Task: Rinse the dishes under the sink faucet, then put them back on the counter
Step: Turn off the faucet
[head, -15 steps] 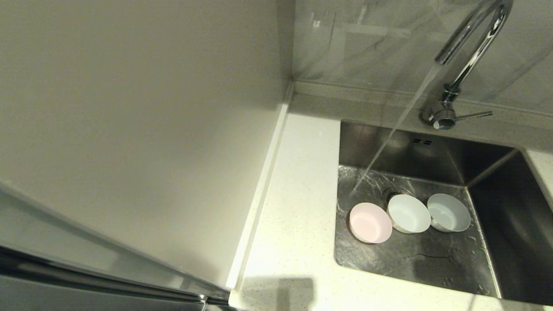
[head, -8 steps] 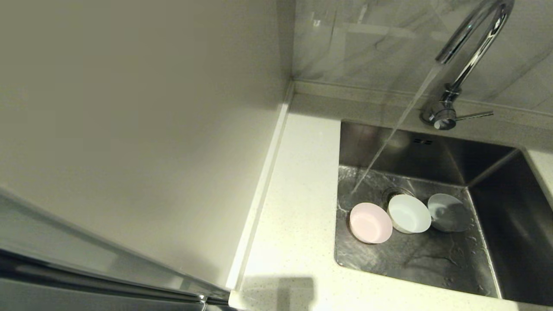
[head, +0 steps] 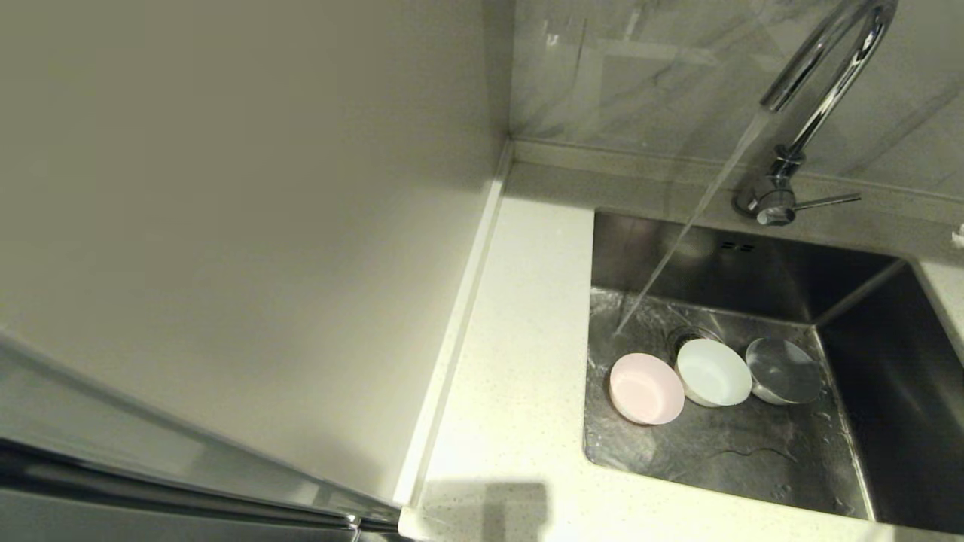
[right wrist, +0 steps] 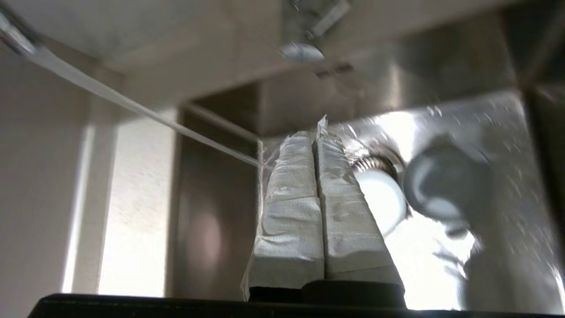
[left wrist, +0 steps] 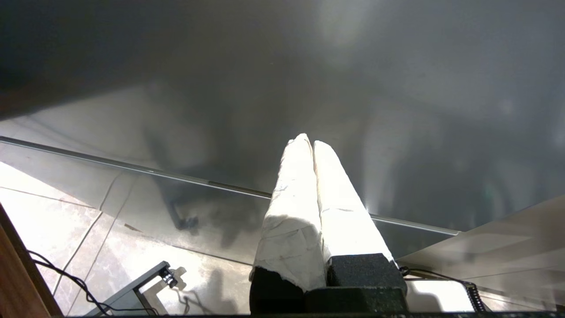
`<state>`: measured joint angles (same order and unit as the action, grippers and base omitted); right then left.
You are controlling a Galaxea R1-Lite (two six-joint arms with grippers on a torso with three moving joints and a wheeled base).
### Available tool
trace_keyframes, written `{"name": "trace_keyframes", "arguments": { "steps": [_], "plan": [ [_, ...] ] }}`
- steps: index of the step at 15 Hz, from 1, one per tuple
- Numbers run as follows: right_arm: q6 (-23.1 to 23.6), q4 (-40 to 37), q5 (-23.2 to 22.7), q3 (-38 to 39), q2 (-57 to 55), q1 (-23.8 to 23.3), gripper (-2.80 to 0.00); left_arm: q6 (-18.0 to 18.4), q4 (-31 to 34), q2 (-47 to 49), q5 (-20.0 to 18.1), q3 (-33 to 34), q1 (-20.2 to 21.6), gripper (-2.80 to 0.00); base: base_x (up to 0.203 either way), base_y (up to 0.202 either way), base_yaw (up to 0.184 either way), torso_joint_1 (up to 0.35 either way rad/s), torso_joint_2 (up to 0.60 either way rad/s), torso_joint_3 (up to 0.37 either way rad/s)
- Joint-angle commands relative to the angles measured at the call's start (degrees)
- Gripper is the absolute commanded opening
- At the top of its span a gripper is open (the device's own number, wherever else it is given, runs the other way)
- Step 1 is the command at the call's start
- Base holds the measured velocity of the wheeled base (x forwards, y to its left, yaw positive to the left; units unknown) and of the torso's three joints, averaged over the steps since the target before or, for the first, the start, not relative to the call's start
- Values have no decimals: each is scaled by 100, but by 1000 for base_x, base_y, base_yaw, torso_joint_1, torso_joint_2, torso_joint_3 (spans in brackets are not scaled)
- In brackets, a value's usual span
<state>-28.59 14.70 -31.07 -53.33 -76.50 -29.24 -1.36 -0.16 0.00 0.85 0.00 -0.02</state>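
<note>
Three dishes stand in a row on the floor of the sink (head: 723, 452): a pale pink bowl (head: 646, 388), a mint-white bowl (head: 713, 372) and a pale grey-blue bowl (head: 783, 370). The faucet (head: 821, 90) is running, and its stream lands on the sink floor just behind the pink bowl, touching no bowl. My right gripper (right wrist: 315, 137), wrapped in white paper, is shut and empty. It hangs above the sink, pointing toward the mint-white bowl (right wrist: 382, 198) and the grey-blue bowl (right wrist: 446, 185); its fingers hide the pink one. My left gripper (left wrist: 309, 141) is shut, empty and parked off the counter.
The speckled counter (head: 520, 339) runs along the sink's left side, bounded by a plain wall panel (head: 263, 226). The faucet's side lever (head: 825, 201) points right. The drain strainer (head: 681, 336) lies behind the mint-white bowl. A small white bit (head: 958, 237) shows at the head view's right edge.
The bowls have not moved and the water keeps running. A shadow has fallen over the grey-blue bowl, and a white bit has appeared at the head view's right edge.
</note>
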Motion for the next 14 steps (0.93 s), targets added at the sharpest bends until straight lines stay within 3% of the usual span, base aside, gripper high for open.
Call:
{"name": "trace_keyframes", "arguments": {
  "steps": [1, 3, 6, 10, 14],
  "plan": [
    [-47, 347, -92, -39, -421, -43, -280, 3, -2, -18, 3, 0, 2, -280, 0, 0, 0, 0, 0, 0],
    [-216, 627, -120, -183, -857, -39, -280, -1, -2, -24, 3, 0, 2, -280, 0, 0, 0, 0, 0, 0],
    [-1169, 1087, -206, -428, -1514, -48, -280, -4, -2, -18, 3, 0, 2, -280, 0, 0, 0, 0, 0, 0],
    [-2822, 2129, -1170, -464, -2217, -47, -280, 1, -2, -18, 7, 0, 2, -280, 0, 0, 0, 0, 0, 0],
    [-3571, 2746, -1398, -645, -2803, -39, -280, -4, -2, -18, 3, 0, 2, -280, 0, 0, 0, 0, 0, 0]
  ]
}}
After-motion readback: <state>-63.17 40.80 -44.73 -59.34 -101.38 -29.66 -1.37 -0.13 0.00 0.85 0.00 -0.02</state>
